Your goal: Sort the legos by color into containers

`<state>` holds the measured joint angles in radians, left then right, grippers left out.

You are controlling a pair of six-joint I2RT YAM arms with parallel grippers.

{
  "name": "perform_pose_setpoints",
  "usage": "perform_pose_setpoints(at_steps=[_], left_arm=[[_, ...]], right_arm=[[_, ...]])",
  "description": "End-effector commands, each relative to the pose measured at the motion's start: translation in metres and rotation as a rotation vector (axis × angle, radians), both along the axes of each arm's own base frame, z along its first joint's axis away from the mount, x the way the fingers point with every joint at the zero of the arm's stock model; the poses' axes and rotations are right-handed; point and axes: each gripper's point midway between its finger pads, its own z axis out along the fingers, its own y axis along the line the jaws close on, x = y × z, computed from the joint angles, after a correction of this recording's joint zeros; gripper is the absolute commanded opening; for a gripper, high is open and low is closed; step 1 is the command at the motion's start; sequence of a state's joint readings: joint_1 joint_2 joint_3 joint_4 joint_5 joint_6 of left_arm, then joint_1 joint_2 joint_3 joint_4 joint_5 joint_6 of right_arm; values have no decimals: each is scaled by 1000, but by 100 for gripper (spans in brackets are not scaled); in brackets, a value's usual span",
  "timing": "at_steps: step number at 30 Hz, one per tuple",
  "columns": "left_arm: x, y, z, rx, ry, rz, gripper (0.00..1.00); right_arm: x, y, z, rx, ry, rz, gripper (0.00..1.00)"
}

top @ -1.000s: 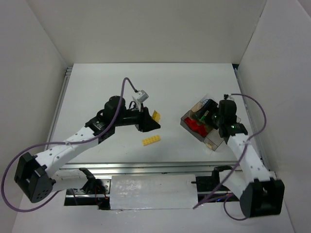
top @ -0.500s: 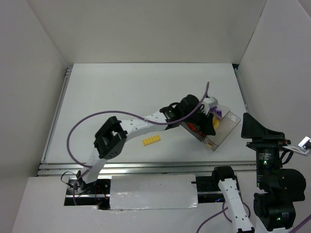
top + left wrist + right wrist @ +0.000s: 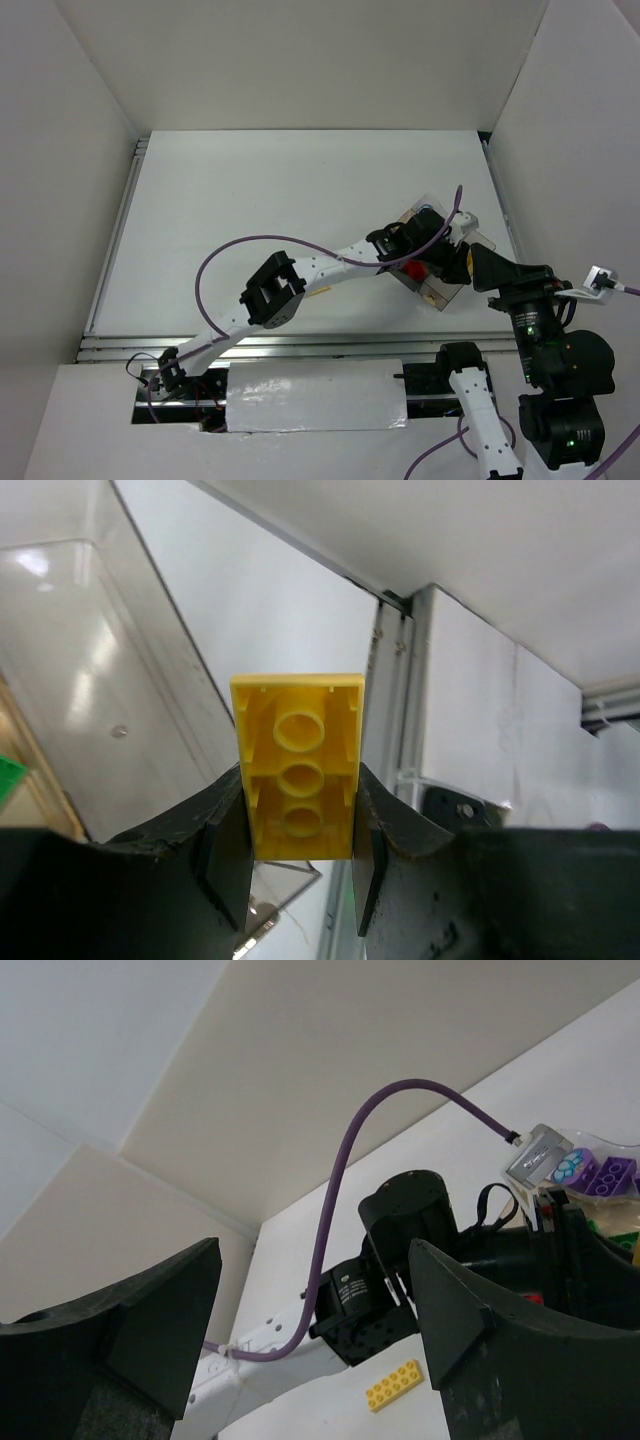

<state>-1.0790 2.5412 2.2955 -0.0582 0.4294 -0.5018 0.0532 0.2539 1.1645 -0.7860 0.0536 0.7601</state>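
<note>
My left gripper (image 3: pixel 298 792) is shut on a yellow brick (image 3: pixel 297 750), its hollow underside facing the camera. In the top view it (image 3: pixel 448 256) hovers over the right side of the clear organizer box (image 3: pixel 438 294). A red brick (image 3: pixel 410 268) shows in the box. The box's clear wall (image 3: pixel 90 670) and a green bit (image 3: pixel 8 776) lie left of the held brick. My right gripper (image 3: pixel 313 1252) is open and empty, raised off the table beside the box's right end (image 3: pixel 492 268). Purple bricks (image 3: pixel 606 1173) and a round purple piece (image 3: pixel 570 1167) lie in the box. A flat yellow plate (image 3: pixel 400 1385) lies on the table.
The left arm's forearm (image 3: pixel 330 268) spans the table's middle, with its purple cable (image 3: pixel 250 245) looping above. The left wrist body (image 3: pixel 400 1260) stands between the yellow plate and the box. White walls enclose the table; a metal rail (image 3: pixel 300 343) runs along the near edge.
The left arm swung from table centre to over the box, carrying the yellow brick. The right arm left the box and rose up at the right.
</note>
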Motion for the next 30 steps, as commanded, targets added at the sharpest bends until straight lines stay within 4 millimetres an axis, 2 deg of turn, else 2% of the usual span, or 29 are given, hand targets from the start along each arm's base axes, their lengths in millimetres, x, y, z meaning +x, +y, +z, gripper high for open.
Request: perform_pose_setpoints(at_steps=[1,2,4,7,8,11,14,17,18,19,20,21,22,24,25,26,27,28,29,30], left_arm=[[23,-10,23,-86,-53,56,34],[27,-9,17,-78,-50,73,38],[33,-8,18,-89,-51,83,42],[40,-7,19,-93,-46,97,55],[40,-6,18,-90,-44,101,63],[40,-6,21,-99,-43,97,75],[39,-6,21,-103,-41,89,80],[42,-2,23,-92,-51,108,79],[44,2,28,-93,-56,118,79],[46,10,42,-100,-72,143,78],[52,18,50,-97,-88,172,85],[55,27,60,-90,-125,199,86],[61,49,83,-78,-167,272,89],[68,80,95,-11,-246,338,99],[69,114,98,76,-268,398,99],[67,132,96,127,-290,410,100],[67,158,119,153,-369,441,99],[65,191,84,306,-416,449,100],[64,207,81,343,-453,461,99],[48,241,60,438,-461,437,99]], right_arm=[[-3,3,6,-48,-3,16,83],[-4,1,6,-50,-8,9,83],[-8,1,8,-57,-20,7,83],[-9,4,8,-64,-24,27,83],[-9,6,8,-65,-26,35,83],[-7,7,6,-65,-20,43,83],[-5,13,5,-67,-19,78,83],[-4,15,4,-70,-17,87,83],[-3,17,4,-71,-22,96,83],[-1,18,2,-71,-16,102,83],[0,19,1,-72,-16,105,83],[1,22,0,-79,-15,124,83],[3,25,-2,-84,-10,139,83],[5,30,-2,-108,-18,173,83],[8,37,-7,-126,-8,212,83],[9,40,-9,-136,-8,234,83],[12,44,-11,-148,-11,257,83],[11,51,-9,-160,-30,296,84],[12,53,-14,-164,-19,312,84],[14,56,-16,-169,-31,326,86]])
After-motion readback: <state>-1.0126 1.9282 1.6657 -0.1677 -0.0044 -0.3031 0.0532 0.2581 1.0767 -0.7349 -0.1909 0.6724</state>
